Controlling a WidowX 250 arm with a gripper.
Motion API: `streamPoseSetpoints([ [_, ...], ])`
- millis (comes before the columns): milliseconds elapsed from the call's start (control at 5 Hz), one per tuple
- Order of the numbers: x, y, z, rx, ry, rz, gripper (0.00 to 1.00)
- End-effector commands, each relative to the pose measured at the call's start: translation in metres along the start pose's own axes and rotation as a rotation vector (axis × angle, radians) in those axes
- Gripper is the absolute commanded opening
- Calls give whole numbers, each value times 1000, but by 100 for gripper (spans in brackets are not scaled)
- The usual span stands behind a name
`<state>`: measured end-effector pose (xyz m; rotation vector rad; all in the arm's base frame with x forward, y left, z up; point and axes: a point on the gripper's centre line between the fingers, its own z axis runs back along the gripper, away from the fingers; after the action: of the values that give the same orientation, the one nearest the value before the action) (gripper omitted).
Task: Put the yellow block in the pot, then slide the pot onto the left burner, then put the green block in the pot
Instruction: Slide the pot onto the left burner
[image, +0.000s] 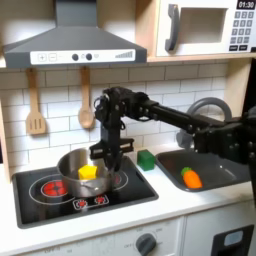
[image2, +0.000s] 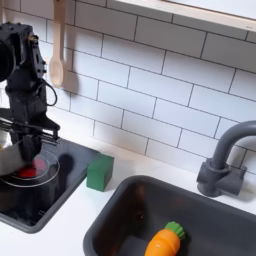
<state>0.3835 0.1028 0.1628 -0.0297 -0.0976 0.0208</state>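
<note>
1 yellow block (image: 88, 172) in pot (image: 72, 166) | pincer (image: 108, 163) just right | grip unclear | green block (image2: 99, 172) apart

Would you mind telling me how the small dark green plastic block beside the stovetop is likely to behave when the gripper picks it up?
The small dark green plastic block looks rigid, with flat faces, so it should probably sit steady between the jaws and not roll. Its surface seems smooth, so it may slip under a light pinch. It appears small and likely light, resting flat on the white counter between the black stovetop and the sink.
</note>
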Motion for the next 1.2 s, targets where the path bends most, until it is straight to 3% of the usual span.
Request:
streamPoseSetpoints([
  [0, 6, 4, -2, 1, 4, 14, 0],
  [1000, 12, 29, 0, 21, -20, 66, 0],
])
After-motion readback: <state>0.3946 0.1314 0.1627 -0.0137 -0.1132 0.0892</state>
